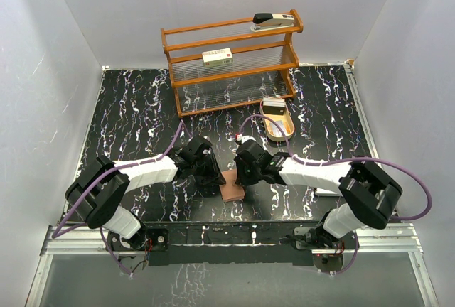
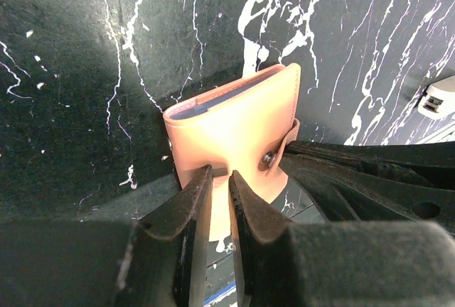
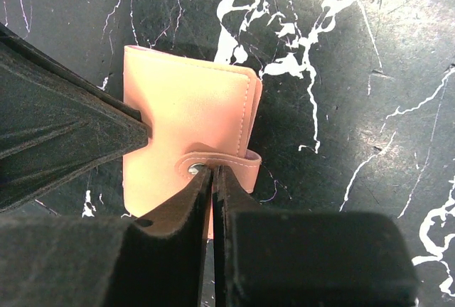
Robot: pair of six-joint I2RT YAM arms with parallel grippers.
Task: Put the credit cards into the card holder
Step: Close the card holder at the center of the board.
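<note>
The card holder [image 1: 232,192] is a reddish-brown leather-look wallet. It lies folded shut on the black marbled table between my two grippers. In the left wrist view the card holder [image 2: 234,122] shows a thin bluish card edge [image 2: 206,108] inside its fold; no other credit cards are in view. My left gripper [image 1: 217,182] [image 2: 219,175] is nearly shut and empty, its tips resting on the wallet's near edge. My right gripper [image 1: 243,176] [image 3: 212,170] is shut, its tips on the closing tab [image 3: 227,159] beside the metal snap [image 3: 193,169].
A wooden shelf rack [image 1: 231,65] stands at the back with a stapler [image 1: 274,20] on top and a cream box [image 1: 217,56] on a shelf. An oval wooden tray [image 1: 277,124] sits in front of it. A small white object [image 2: 437,97] lies near the right arm.
</note>
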